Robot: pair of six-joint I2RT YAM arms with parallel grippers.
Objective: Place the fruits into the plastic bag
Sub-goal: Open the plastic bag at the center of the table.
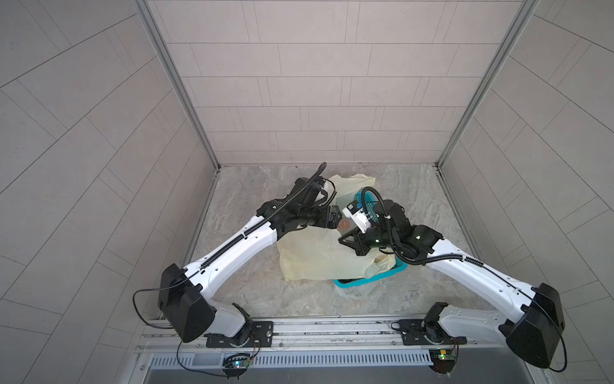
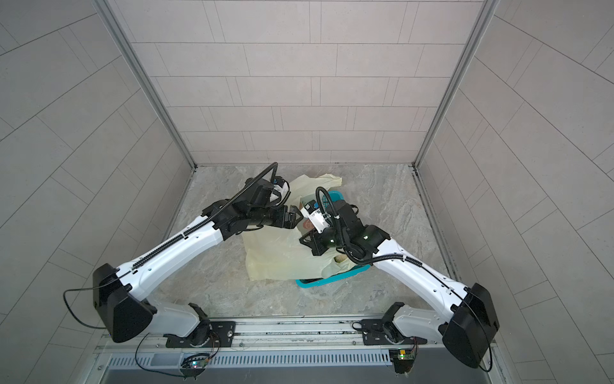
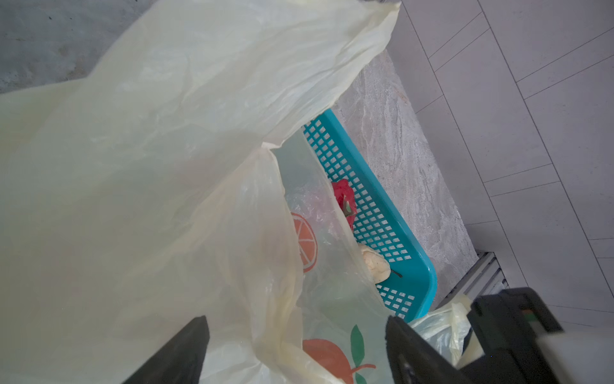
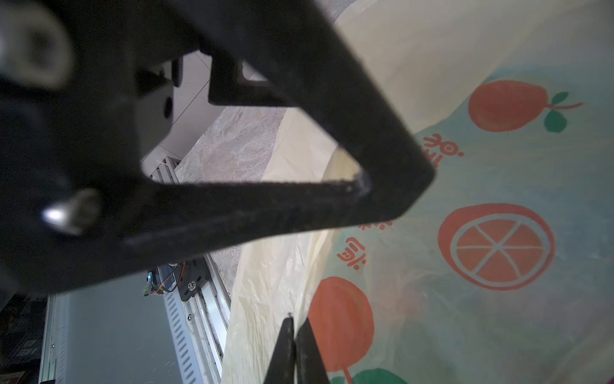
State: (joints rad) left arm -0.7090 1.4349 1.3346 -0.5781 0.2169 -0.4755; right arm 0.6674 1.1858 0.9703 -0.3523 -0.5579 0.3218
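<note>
The pale-yellow plastic bag [image 1: 312, 256] lies crumpled over the teal basket, orange-slice print [image 4: 496, 247] facing up. My left gripper [image 3: 295, 339] stands open over the bag's loose film, with nothing pinched between its fingers. The right gripper [image 4: 293, 327] is shut on a fold of the bag's edge. In both top views the two grippers [image 1: 336, 216] [image 1: 345, 240] meet above the bag. Two fruits show in the left wrist view: a red dragon fruit [image 3: 344, 199] and a pale cream lump [image 3: 375, 266], both in the basket and partly behind the film. Other fruits are hidden.
The teal mesh basket [image 1: 352, 284] sits on the marbled table at centre right, mostly under the bag. Tiled walls close in on three sides. A metal rail [image 1: 332, 332] runs along the front edge. One finger [image 4: 365, 186] of the left gripper crosses the right wrist view.
</note>
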